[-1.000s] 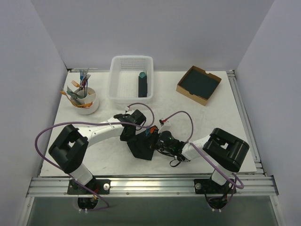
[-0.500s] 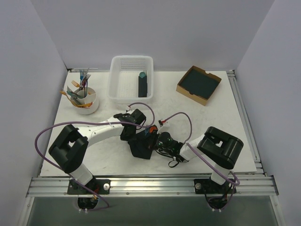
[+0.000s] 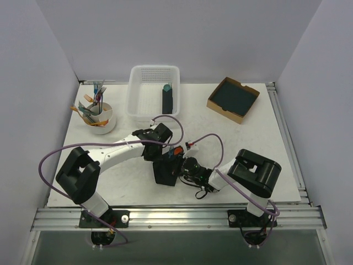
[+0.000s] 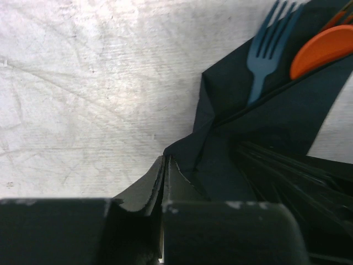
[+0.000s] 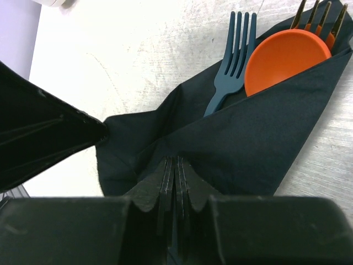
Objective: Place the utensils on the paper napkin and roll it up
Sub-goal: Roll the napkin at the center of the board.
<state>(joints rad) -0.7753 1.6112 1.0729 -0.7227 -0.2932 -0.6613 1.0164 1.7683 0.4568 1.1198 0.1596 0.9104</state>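
Paper napkin (image 5: 248,132): near-black sheet, crumpled, lying on the surface (image 5: 138,44) front-centre. One flap is folded diagonally across the utensils (image 4: 322,49), and the near edge is straight. Three heads stick out of the far open end: teal fork (image 5: 231,49), orange spoon (image 5: 287,52) bowl just beside it, and brownish-gold fork (image 5: 320,16) tines showing past the bowl. Handles are hidden under the fold.

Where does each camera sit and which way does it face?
Top external: above and behind the bases, looking down at the table; both arms show.
Left wrist: on the left arm, past left gripper toward the paper napkin.
Right wrist: on the right arm, past right gripper toward the orange spoon, teal fork.
Both wrist views share napkin, spoon, fork.
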